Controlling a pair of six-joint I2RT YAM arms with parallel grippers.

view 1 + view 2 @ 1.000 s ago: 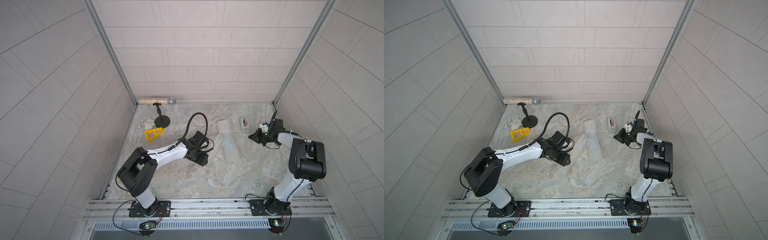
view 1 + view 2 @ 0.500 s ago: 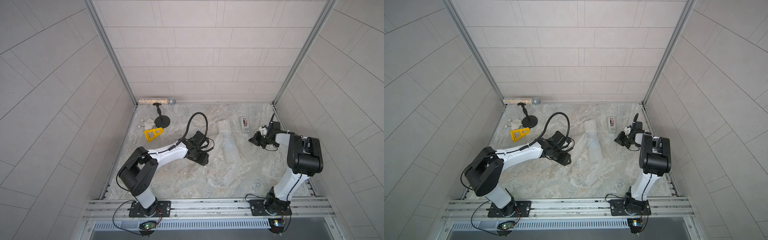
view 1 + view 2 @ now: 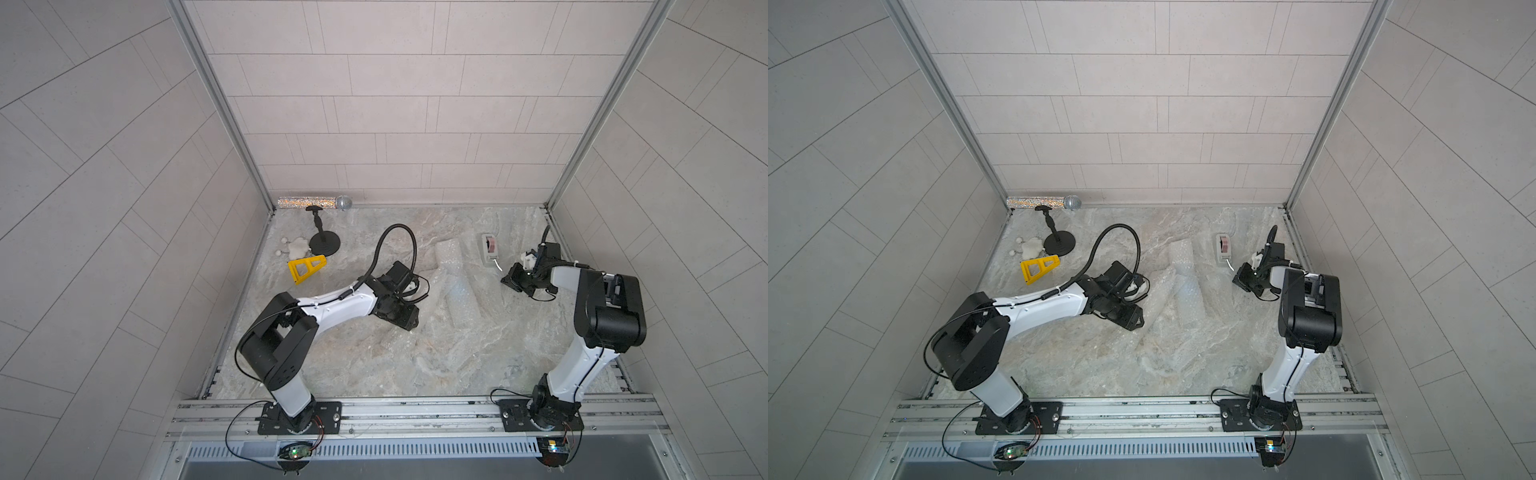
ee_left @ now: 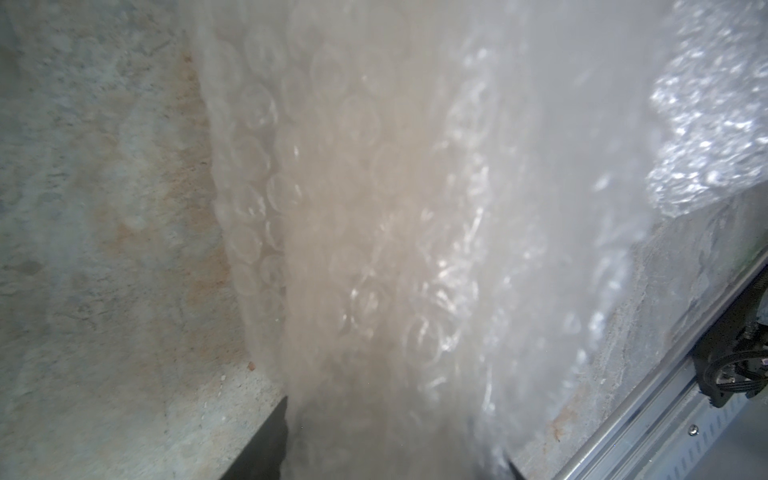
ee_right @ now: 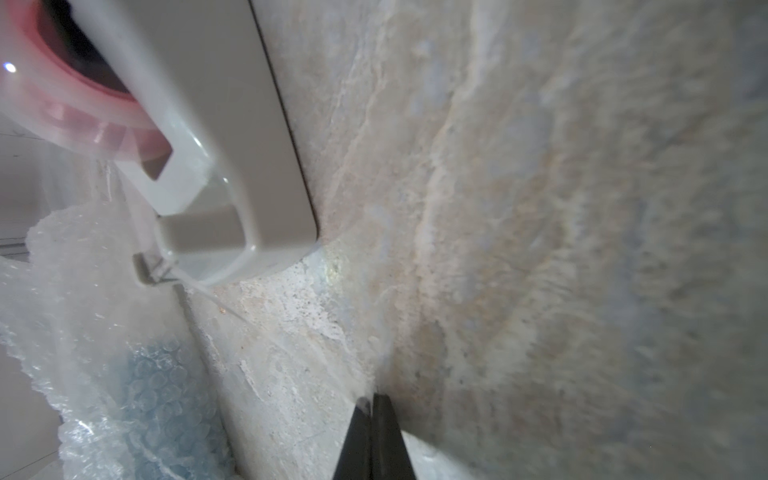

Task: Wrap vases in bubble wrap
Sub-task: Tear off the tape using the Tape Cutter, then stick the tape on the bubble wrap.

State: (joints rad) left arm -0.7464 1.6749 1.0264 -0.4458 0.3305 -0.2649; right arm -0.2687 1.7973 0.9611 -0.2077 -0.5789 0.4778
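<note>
Your clear, shiny bubble wrap is lying crumpled on the marble-look stone table. It's just beside the grey plastic tape dispenser with the pink roll, on the side away from the right arm. In the right wrist view you can make out a light-blue vase through the bubbles, near the dispenser's cutter end.

Your left gripper is at the wrap's edge farthest from the dispenser. Its jaws are partway apart, clamped on a thick bundle of wrap that fills the gap. Your right gripper is pinched fully together on the end of the pulled-out tape, low over bare table just beside the dispenser.

The glittery silver microphone and the yellow plastic triangular bracket are well apart from the dispenser, beyond the left gripper.
</note>
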